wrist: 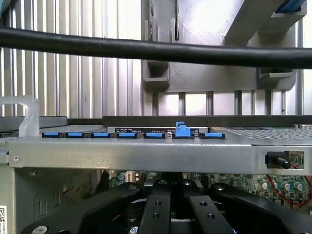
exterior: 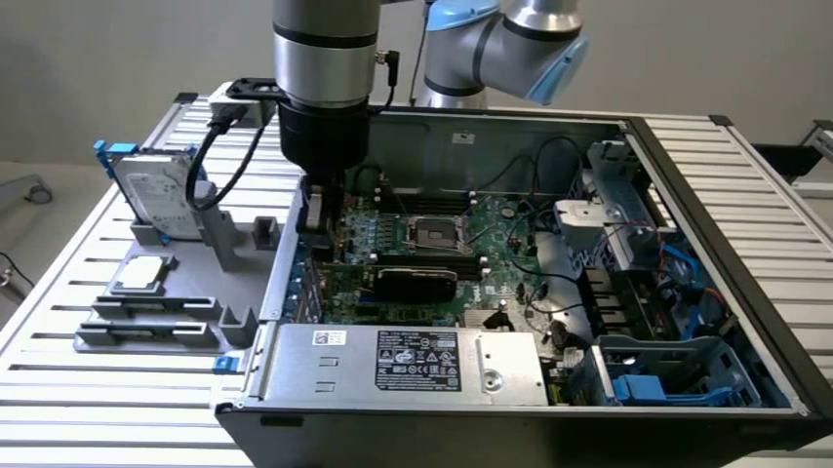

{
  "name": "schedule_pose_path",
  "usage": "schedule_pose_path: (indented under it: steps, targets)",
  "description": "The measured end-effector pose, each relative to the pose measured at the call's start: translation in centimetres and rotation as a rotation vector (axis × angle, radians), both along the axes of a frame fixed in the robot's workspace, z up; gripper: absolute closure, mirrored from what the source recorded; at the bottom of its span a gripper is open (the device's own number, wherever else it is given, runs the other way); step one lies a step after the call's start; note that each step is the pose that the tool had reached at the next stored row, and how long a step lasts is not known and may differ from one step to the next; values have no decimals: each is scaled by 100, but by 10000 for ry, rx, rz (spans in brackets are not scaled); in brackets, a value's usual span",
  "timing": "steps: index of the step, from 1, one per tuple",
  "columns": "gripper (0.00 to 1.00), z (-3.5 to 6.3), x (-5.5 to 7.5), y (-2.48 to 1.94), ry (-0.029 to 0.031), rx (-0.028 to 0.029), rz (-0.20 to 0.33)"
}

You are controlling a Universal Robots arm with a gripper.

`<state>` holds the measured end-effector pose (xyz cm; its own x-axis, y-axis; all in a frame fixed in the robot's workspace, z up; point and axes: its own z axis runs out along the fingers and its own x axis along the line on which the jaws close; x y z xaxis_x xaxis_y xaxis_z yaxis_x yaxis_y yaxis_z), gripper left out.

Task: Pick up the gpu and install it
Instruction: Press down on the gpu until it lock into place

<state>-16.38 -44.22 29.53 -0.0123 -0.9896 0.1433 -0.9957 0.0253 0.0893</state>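
The gpu, a long card with a black cover, stands on edge on the green motherboard inside the open computer case. My gripper reaches down into the case at the exterior view's left, just inside the case wall and off the card's left end. In the wrist view the gripper has its black fingers drawn together, shut, with nothing visible between them. It is not touching the card.
A grey holder on the slatted table carries a hard drive in a blue frame and a silver CPU chip. A row of blue slot clips lines the case wall, one clip raised. A black cable crosses the wrist view.
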Motion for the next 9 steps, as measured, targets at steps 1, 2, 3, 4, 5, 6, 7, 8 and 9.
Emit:
schedule_pose_path:
  steps: [1,2,3,4,5,6,7,8,9]
  targets:
    - [89,6,4,13,0,0,-4]
    - [89,12,9,24,-1,2,-6]
    - [89,19,13,34,0,0,-6]
    - [89,26,16,48,-1,2,-9]
    - [89,34,22,61,0,0,-9]
    - [89,42,27,75,-1,1,-9]
    - [89,50,31,91,-1,2,-9]
    - [89,58,35,107,-1,2,-9]
    - [89,64,38,123,0,1,-8]
